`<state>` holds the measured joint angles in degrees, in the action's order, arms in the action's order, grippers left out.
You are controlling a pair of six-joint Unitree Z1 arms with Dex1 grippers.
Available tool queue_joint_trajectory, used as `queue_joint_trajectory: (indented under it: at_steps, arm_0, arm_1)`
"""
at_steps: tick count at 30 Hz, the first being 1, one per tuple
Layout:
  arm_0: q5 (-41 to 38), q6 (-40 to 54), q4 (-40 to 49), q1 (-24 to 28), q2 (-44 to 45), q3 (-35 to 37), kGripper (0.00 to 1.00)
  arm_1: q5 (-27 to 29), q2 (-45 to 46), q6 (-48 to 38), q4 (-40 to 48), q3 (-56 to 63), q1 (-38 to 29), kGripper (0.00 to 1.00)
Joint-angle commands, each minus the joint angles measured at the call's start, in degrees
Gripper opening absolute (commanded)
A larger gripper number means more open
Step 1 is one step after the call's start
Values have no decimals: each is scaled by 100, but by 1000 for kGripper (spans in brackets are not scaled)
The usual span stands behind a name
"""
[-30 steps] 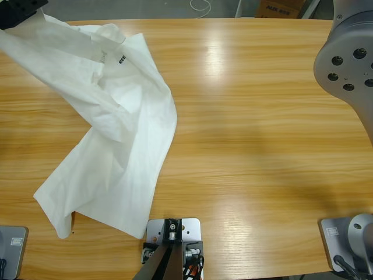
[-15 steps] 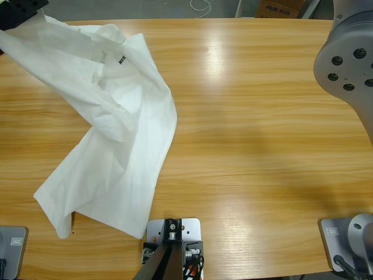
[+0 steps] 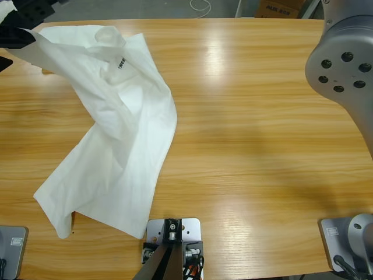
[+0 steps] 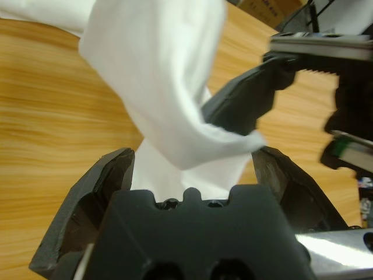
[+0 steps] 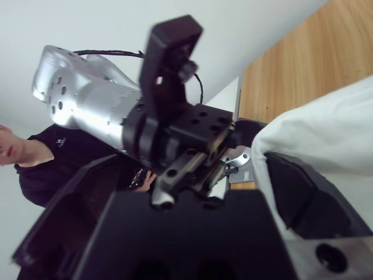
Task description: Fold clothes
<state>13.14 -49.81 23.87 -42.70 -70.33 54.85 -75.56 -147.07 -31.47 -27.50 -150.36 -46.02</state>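
A white T-shirt (image 3: 125, 146) with small black lettering (image 3: 122, 63) lies crumpled on the left of the table, its hem toward the front edge. Its far left corner is lifted off the wood at the top left. My left gripper (image 3: 13, 39) sits at that corner. In the left wrist view a twisted strip of the T-shirt (image 4: 169, 87) rises from between my left gripper's (image 4: 192, 154) jaws. My right gripper (image 3: 36, 8) hovers just beside it, jaws apart, and its black jaw (image 4: 247, 99) nearly touches the cloth. The T-shirt (image 5: 326, 128) passes the right jaw of my right gripper (image 5: 183, 195).
The wooden table (image 3: 262, 146) stretches bare to the right of the shirt. A large silver elbow (image 3: 341, 64) hangs over the right side. A person in a black top (image 5: 41, 163) stands in the background of the right wrist view. A cardboard box (image 3: 280, 8) sits beyond the far edge.
The lifted corner of the shirt has shifted to the right, and its upper edge now hangs tauter. The grippers at the top left have moved slightly. The silver elbow has drifted left.
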Motion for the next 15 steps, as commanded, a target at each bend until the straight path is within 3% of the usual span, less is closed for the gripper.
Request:
queue_joint_trajectory:
  at_steps: [1, 9, 11, 13, 15]
  arm_0:
    - [-40, 13, -93, -81, 283, -440, 618]
    - [-22, 15, 364, -77, 582, -1094, 619]
    - [-14, 20, 454, -44, 582, -1268, 619]
    - [-14, 107, 663, 114, 592, -1328, 623]
    - [-5, 604, 874, 244, 608, -1328, 625]
  arm_1:
    - [-29, -360, -32, -89, -10, -30, 1000]
    - [-24, -331, -17, -154, 16, -15, 1000]
    - [183, -246, 171, -592, 16, 98, 1000]
    - [1092, -5, 806, -1620, 16, 376, 1000]
    - [2583, 318, 1467, -2738, 0, 657, 1000]
